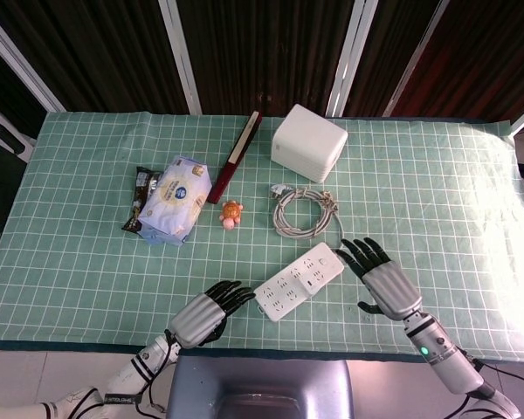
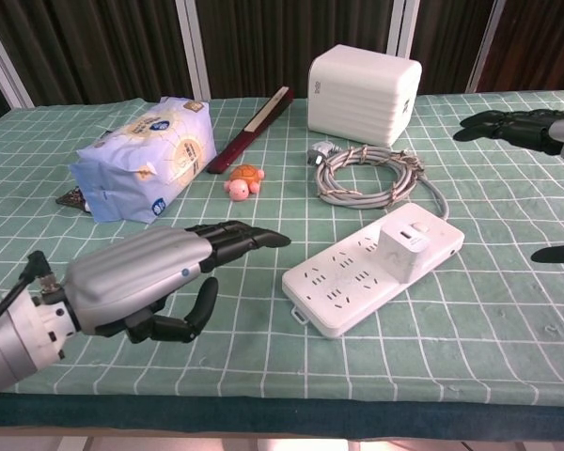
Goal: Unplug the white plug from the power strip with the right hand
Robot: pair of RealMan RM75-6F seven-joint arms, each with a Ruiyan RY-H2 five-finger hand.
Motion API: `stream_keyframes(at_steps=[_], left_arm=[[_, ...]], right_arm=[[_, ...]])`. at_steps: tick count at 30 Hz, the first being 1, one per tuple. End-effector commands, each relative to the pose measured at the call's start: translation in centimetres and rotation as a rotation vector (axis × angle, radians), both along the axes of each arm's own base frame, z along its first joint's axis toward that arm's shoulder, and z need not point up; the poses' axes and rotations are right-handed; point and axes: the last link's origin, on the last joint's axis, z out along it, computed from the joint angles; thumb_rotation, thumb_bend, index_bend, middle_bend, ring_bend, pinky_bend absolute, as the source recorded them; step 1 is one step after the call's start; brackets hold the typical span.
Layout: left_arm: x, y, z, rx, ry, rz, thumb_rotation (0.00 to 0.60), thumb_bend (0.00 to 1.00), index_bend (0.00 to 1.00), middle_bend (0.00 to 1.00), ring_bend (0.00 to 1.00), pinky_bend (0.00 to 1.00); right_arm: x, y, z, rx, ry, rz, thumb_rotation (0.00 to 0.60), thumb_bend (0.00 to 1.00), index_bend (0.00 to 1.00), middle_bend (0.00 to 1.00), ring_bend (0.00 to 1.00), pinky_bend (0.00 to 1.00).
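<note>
The table (image 1: pixel 437 201), covered in a green checked cloth, is carrying all items. The white box (image 1: pixel 308 142) is standing at the far centre. The blue tissue pack (image 1: pixel 178 198) is lying to the left, beside a dark snack packet (image 1: pixel 142 198). The power strip (image 1: pixel 299 281) is lying diagonally near the front edge, with its grey cable (image 1: pixel 304 210) coiled between it and the box. The left hand (image 1: pixel 203 314) is hovering just left of the strip's near end, fingers extended and close together, holding nothing. The right hand (image 1: pixel 382 278) is hovering just right of the strip's far end, fingers spread, holding nothing. A dark red folded fan (image 1: pixel 236 155) is lying left of the box. The white plug (image 2: pixel 405 243) is sitting seated in the strip's far end. A small orange turtle toy (image 1: pixel 231 214) is resting near the tissue pack.
</note>
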Motion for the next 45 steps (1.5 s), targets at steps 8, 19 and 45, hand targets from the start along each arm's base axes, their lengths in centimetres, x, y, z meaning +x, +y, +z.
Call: stream_keyframes(at_steps=[8,19,45], left_arm=[[1.0,-1.0,-3.6,-0.028,0.033,-0.021,0.600,0.88,0.00,0.05,0.03,0.13],[2.1,-1.1,-5.6,0.005,0.043,-0.048,0.600,0.88,0.00,0.02,0.00,0.08],[2.5,-1.0,-7.3,-0.021,0.082,-0.048,0.600,0.89,0.00,0.02,0.00,0.07]], right_arm=[[0.3,-2.8,-1.4,0.008,0.020,0.084,0.600,0.10,0.00,0.00,0.00,0.00],[-0.3,-3.6,-3.6,0.060,0.062,0.060,0.600,0.10,0.00,0.00,0.00,0.00],[1.9,-3.9,-8.4,0.123,0.084,0.155,0.600,0.13,0.28,0.31,0.10,0.17]])
